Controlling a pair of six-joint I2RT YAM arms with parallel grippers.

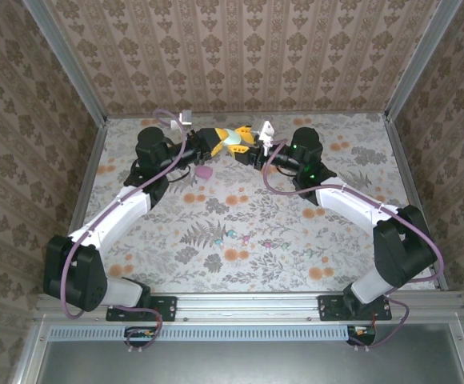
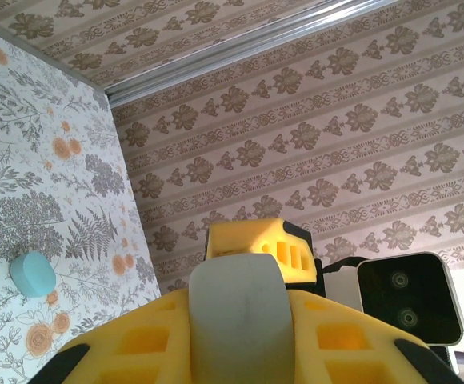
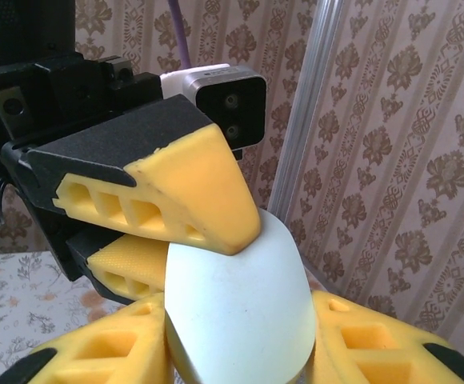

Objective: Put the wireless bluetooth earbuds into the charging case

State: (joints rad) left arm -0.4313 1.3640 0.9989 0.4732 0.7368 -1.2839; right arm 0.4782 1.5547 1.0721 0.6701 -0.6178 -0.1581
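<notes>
Left claw [image 2: 236,332] grips case [image 3: 232,288]; right claw [image 3: 240,348] flanks it.

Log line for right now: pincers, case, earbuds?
left pincer: shut on charging case | right pincer: closing on same case | earbuds: loose on table

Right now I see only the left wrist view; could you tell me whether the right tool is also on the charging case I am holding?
Observer: Yes; in the right wrist view the right tool flanks the charging case on both sides; whether it grips, I cannot tell.
Operator: Where are the earbuds?
Observer: From above, tiny pastel specks, likely the earbuds, lie on the table, around its middle.
Operator: Anything else nearby?
Observer: A pink case lies close to the left arm.
</notes>
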